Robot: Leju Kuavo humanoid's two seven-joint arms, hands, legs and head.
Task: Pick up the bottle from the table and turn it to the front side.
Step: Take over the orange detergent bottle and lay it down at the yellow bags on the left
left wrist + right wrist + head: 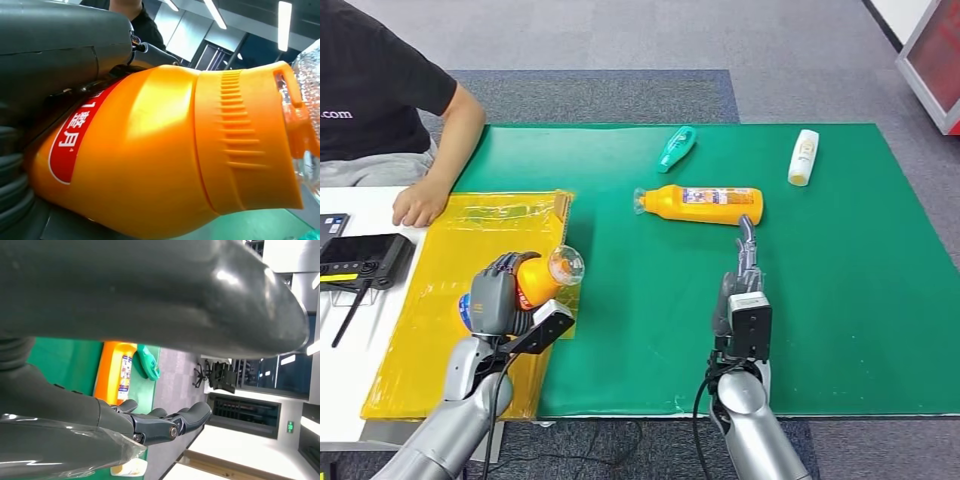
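Above the yellow sheet at the table's near left, the left hand is wrapped around an orange bottle, fingers closed over its body, clear cap pointing toward the table's middle and the bottle carried clear of the surface; the left wrist view shows a red label with white characters against the palm; the pick-up thus appears done, while whether the front side now faces out cannot be told, so turning may remain; the right hand holds nothing, fingers extended and slightly apart above the green mat, just short of a second orange bottle lying on its side; farther off lie a teal bottle and a white bottle; a person's arm rests at the sheet's far corner, near enough to warrant care; dark devices sit on the white surface beside it.
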